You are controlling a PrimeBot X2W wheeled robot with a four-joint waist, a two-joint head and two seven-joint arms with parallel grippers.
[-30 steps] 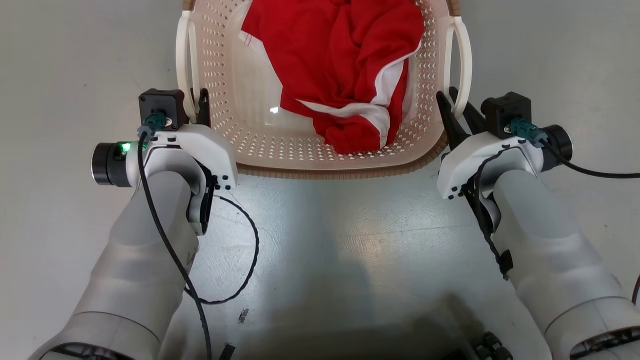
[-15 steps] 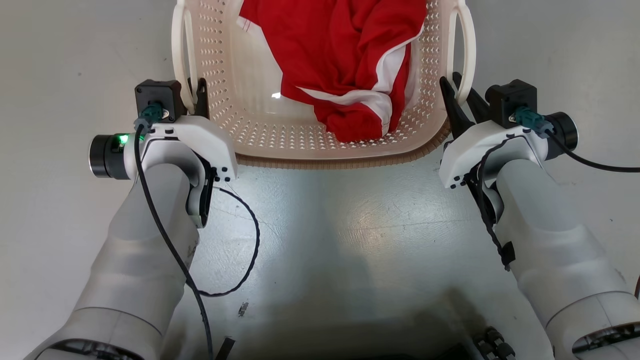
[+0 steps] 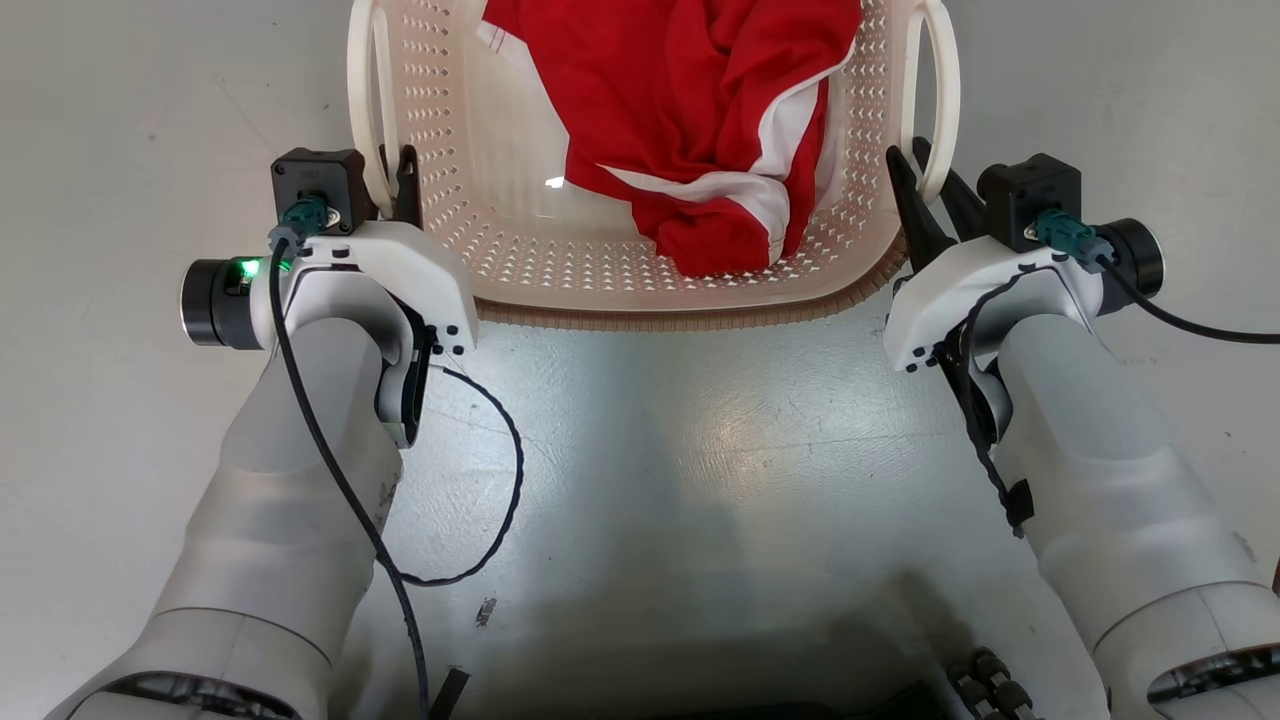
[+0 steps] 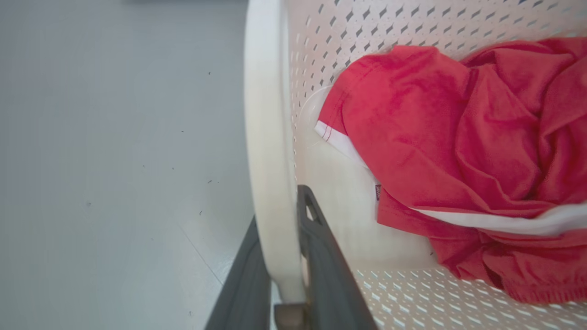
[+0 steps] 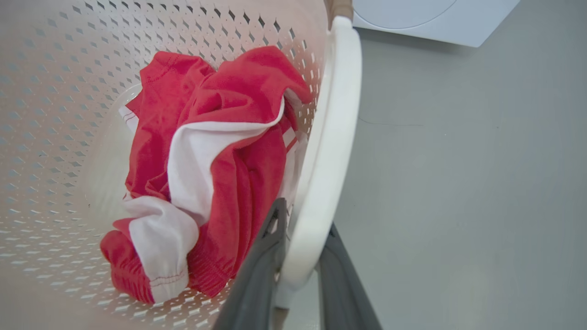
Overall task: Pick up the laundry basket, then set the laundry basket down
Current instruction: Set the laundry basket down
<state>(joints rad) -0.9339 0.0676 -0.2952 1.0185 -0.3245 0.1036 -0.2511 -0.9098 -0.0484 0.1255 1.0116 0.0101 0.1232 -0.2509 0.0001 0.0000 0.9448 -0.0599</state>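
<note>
- On the robot's side of the laundry basket, the pale grey, glossy floor (image 3: 700, 450) lies bare between the two pale forearms.
- The left gripper (image 3: 395, 190) sits at the basket's left side. Its two dark fingers are nearly closed, one on each side of the white left loop handle (image 4: 268, 137), pinching its near end.
- The right gripper (image 3: 906, 150) mirrors it at the basket's right side. Its jaws are drawn in around the near end of the white right loop handle (image 5: 332, 137), inner finger inside the loop and outer finger outside.
- The small cream-white perforated plastic laundry basket (image 3: 650, 318), rounded-rectangular with a brown woven-look rim, is between the two grippers, its near rim facing the robot.
- Inside the basket, a crumpled red garment with white trim (image 3: 690, 100) is heaped toward its right and far part.
- Beyond the basket's far right corner stands a white appliance panel (image 5: 426, 18).
- Progress, as I judge it: the reach and both handle grasps are done. The basket has been lifted; whether its base has been set back down I cannot tell. Left to do are the set-down, if not yet made, and the release of both grips.
</note>
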